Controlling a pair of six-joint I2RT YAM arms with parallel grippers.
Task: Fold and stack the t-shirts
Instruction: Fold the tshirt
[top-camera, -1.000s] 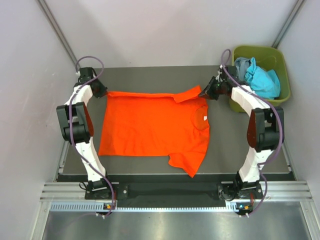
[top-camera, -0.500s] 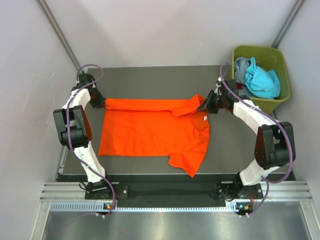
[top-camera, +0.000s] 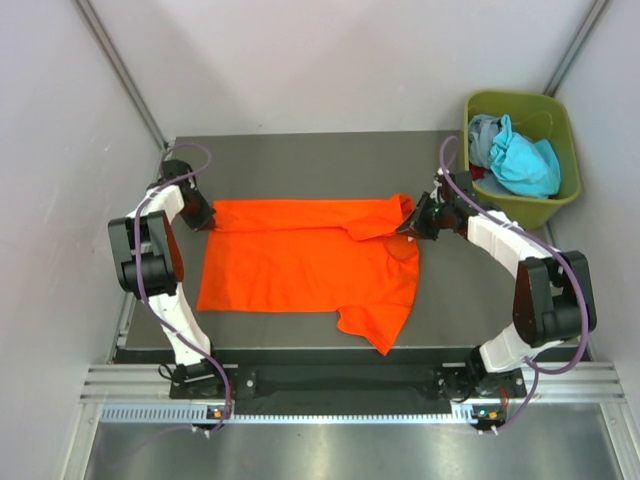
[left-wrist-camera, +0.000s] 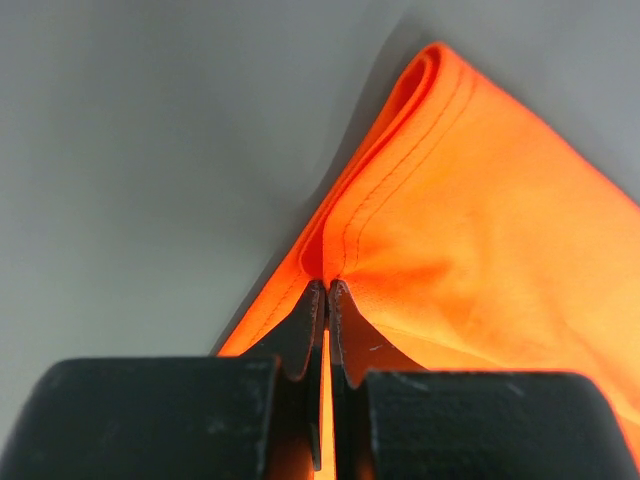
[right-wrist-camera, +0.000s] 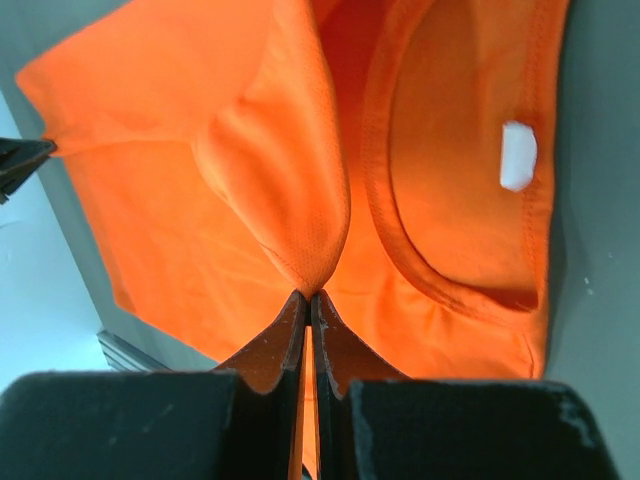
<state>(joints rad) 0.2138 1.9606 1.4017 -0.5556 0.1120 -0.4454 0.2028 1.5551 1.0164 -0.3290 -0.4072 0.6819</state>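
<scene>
An orange t-shirt (top-camera: 300, 260) lies spread on the dark table, its far edge lifted and folded toward me. My left gripper (top-camera: 207, 218) is shut on the shirt's far left corner (left-wrist-camera: 400, 200), the hem pinched between the jaws (left-wrist-camera: 327, 288). At the far right my right gripper (top-camera: 408, 222) is shut on a bunch of the orange cloth (right-wrist-camera: 290, 200) by the sleeve, beside the collar with its white neck label (right-wrist-camera: 517, 155). More t-shirts, teal-blue (top-camera: 525, 160) and grey (top-camera: 484, 135), lie crumpled in the bin.
An olive-green plastic bin (top-camera: 560, 115) stands at the back right, off the table's corner. Bare dark table (top-camera: 300, 165) stretches behind the shirt and to its right (top-camera: 460, 290). Grey walls close in both sides.
Both grippers have pulled the shirt's far edge toward me, so a wider strip of it now lies folded over the body. Only a bit of the white label still shows from above.
</scene>
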